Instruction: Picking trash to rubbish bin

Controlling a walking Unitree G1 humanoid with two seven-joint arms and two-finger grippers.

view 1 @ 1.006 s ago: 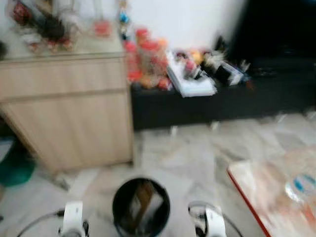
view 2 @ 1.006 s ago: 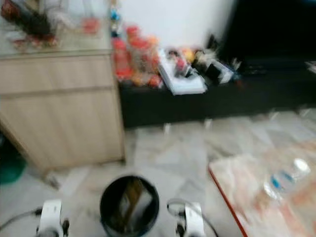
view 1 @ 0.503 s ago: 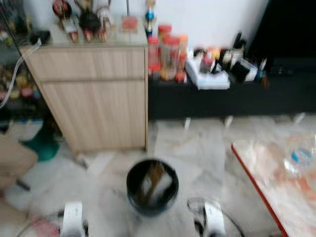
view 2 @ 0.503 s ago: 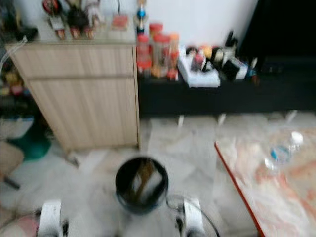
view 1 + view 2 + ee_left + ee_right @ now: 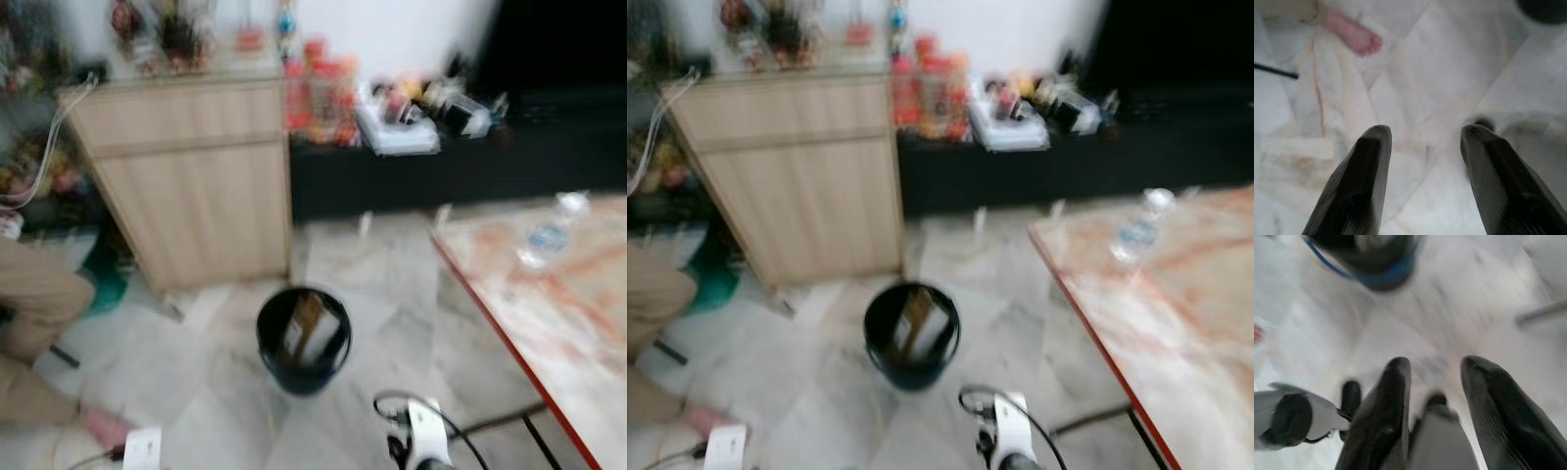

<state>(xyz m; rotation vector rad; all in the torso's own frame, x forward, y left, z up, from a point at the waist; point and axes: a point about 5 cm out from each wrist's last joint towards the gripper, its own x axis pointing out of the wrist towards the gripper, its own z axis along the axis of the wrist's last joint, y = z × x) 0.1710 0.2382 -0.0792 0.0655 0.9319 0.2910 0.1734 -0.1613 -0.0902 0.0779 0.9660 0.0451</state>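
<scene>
pale marble floor tiles [image 5: 392, 323] filled most of the room, glossy with grey veining, and the whole head view was smeared like the robot was mid-step. round black rubbish bin [image 5: 304, 338] sat on the floor just in front of a light wood-grain cabinet [image 5: 191, 181], already holding what looked like cardboard or paper scraps, hard to say exactly. to the right was a table [image 5: 563, 294] with a pinkish marbled top and a red edge, and a clear plastic bottle [image 5: 544, 235] with a blue label stood upright on it, well apart from the bin. that bottle was my best guess for the trash to go for. left gripper [image 5: 1422, 183] hung low over the tiles, its two tapered black fingers spread wide with nothing between them. right gripper [image 5: 1432, 406] was the same deal, parted and empty, pointing down at the floor near the bin. someone's leg in tan trousers [image 5: 34, 323] and a bare foot [image 5: 1354, 39] were off to the left. so this read as the search/approach stage: nothing picked yet. next move probably needed a turn toward the table and a reach for the bottle, which looked light, smooth and likely to tip.
</scene>
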